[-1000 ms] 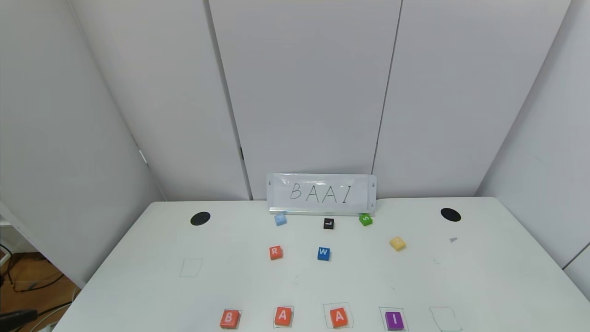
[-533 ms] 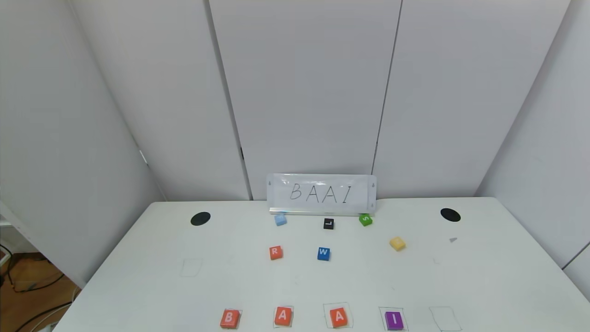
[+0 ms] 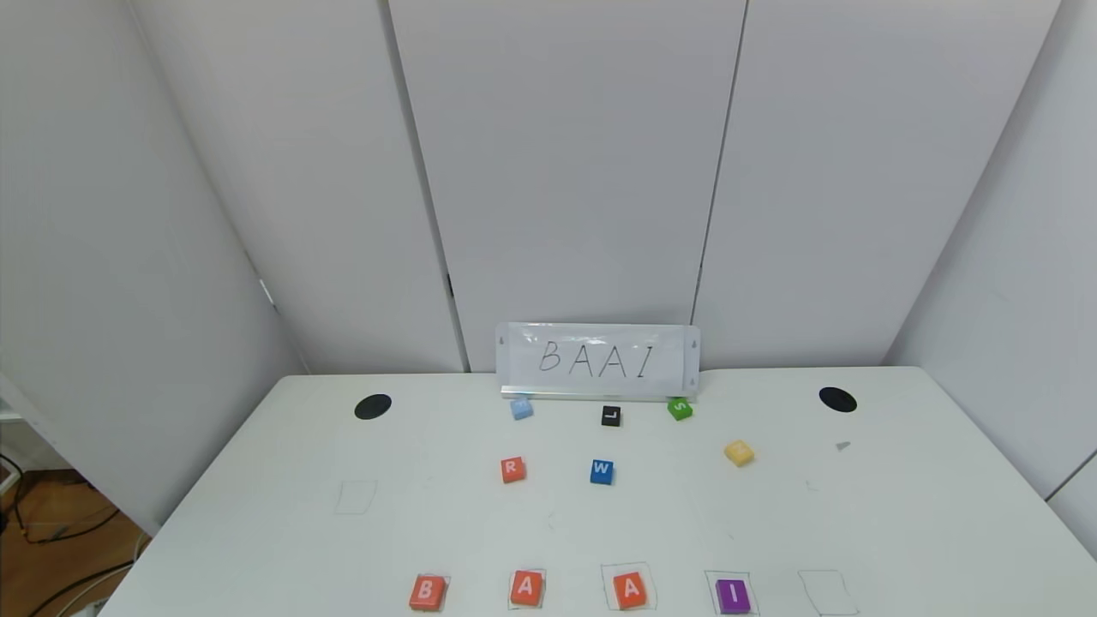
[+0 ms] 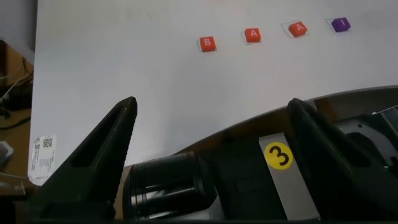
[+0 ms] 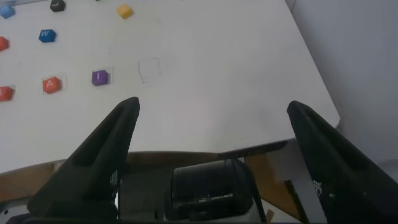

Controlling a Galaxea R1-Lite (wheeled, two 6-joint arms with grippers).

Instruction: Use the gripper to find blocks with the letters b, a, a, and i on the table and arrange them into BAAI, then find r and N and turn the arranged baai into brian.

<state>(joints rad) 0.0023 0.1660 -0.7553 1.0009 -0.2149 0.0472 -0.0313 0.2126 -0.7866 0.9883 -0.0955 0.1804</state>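
white panels back the table (image 3: 900,514). along its near edge the blocks (image 3: 526,588) already spell b, a, a, i, so the first word looks done. r (image 3: 512,469) waits just beyond that row, untouched; no n is readable. left tool (image 4: 211,149) and right tool (image 5: 214,146) hang before the near edge, wide open, empty.

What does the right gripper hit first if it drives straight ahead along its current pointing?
Probably bare table. The right gripper is open, held back off the near edge; the empty drawn square and purple I block sit off to one side. Depth unclear.
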